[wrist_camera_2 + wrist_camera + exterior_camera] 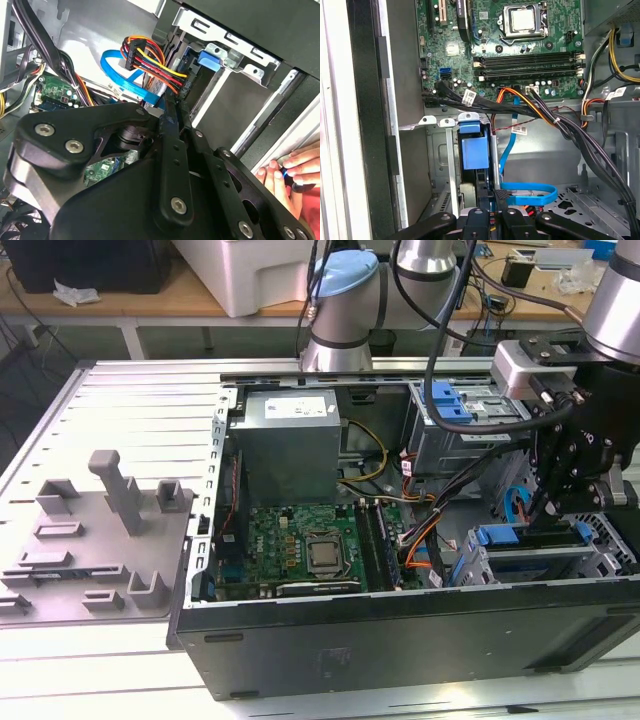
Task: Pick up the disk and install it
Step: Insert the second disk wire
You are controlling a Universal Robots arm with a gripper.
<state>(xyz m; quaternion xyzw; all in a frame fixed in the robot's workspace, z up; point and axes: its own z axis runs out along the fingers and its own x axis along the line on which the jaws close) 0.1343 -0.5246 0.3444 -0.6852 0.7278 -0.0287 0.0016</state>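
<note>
The gripper [553, 508] hangs over the drive cage [530, 560] at the exterior view's right, its fingers pinched on the disk [474, 152], which stands edge-up in the cage slot. The blue cable [527, 192] lies just beside it; I judge a tilted push could jam the disk or snag that cable.

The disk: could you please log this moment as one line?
end effector: at drive cage | disk: in cage slot, blue carrier showing | person's hand: beyond case edge

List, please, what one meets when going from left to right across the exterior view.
Grey plastic tray → green circuit board → orange and red cables → blue-topped drive cage, with the pincer above it.
</note>
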